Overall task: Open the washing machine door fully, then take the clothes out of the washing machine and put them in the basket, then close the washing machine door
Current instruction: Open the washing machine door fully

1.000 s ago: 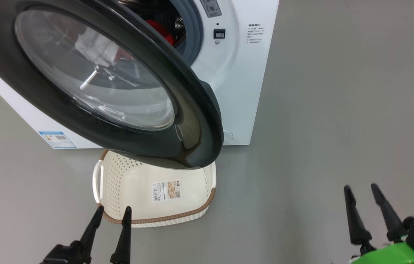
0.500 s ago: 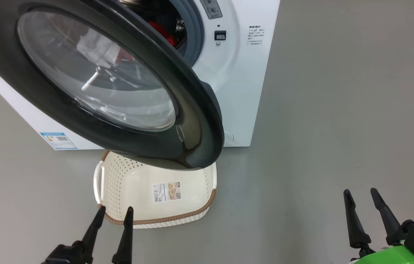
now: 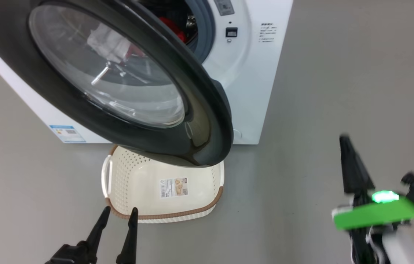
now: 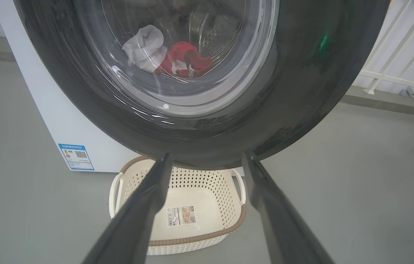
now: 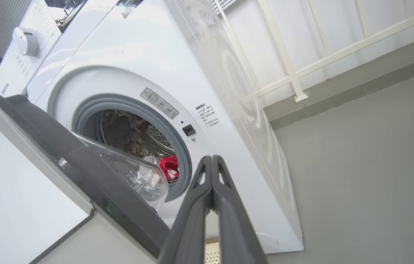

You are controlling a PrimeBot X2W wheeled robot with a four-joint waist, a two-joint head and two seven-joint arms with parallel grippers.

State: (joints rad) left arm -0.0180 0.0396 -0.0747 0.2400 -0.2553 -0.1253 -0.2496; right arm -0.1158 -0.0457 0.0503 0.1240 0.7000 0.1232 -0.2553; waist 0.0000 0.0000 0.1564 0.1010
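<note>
The white washing machine [image 3: 251, 77] stands on the floor with its door [image 3: 207, 121] swung partly open, black rim and clear glass bowl toward me. Red and white clothes [image 4: 172, 60] lie in the steel drum, seen through the glass and as a red patch [image 5: 169, 167] past the grey ring. The cream basket [image 3: 144, 183] sits on the floor under the door's lower edge. My left gripper [image 3: 118, 211] is open just in front of the basket's brown rim. My right gripper [image 3: 346, 141] is shut on nothing, raised to the right of the machine, fingers pressed together [image 5: 212, 161].
A white railing [image 5: 295, 73] runs along the wall behind and right of the machine. Grey floor [image 3: 320, 91] spreads open to the right. A blue label [image 3: 66, 132] marks the machine's lower front.
My right gripper has shut and risen higher in the head view. The head camera has shifted slightly, moving the whole scene to the right. The left gripper stays open in place.
</note>
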